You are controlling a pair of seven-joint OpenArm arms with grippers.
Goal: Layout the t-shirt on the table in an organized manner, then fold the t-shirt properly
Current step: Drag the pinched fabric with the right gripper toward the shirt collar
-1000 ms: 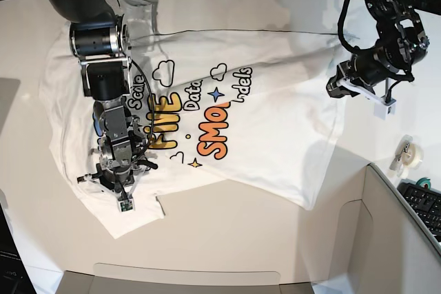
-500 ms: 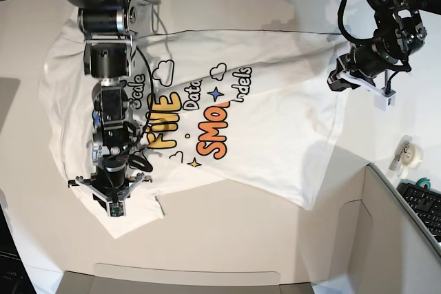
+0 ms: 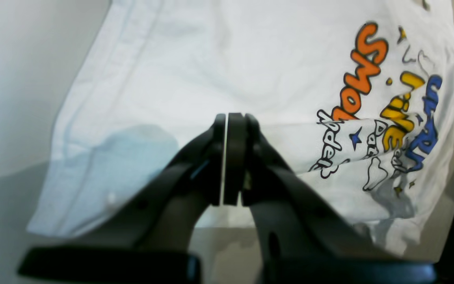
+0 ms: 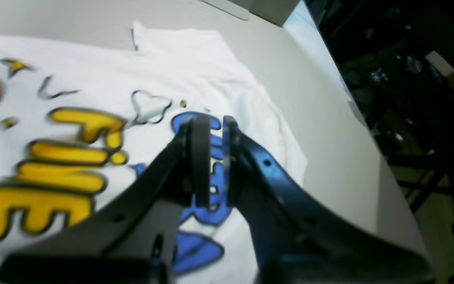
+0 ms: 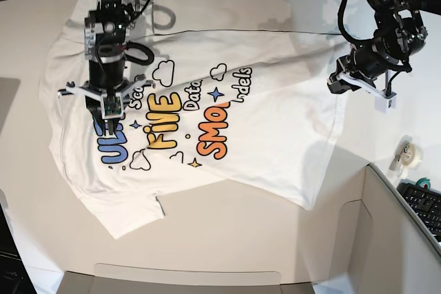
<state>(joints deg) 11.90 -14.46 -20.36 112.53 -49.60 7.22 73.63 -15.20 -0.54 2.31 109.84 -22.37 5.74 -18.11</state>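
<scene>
1. One t-shirt [image 5: 227,115] lies spread print-up on the table [image 5: 227,239].
2. Left hand [image 3: 227,157] is clenched, empty, above the hem.
3. Right hand [image 4: 211,165] hovers over blue letters, slightly parted, grasping nothing.

Spread across the middle of the table [image 5: 227,239]: the t-shirt [image 5: 275,122], print up, hem toward the base view's right, neck end toward its left. Over the shirt's left part, above the printed letters: the right gripper [image 5: 110,129]. Near the hem at the right: the left gripper [image 5: 332,86]. On the table right of the shirt, well apart from it: a tape roll [image 5: 408,154]. In the lower right corner, behind a raised panel [image 5: 393,239]: a keyboard [image 5: 424,204].
</scene>
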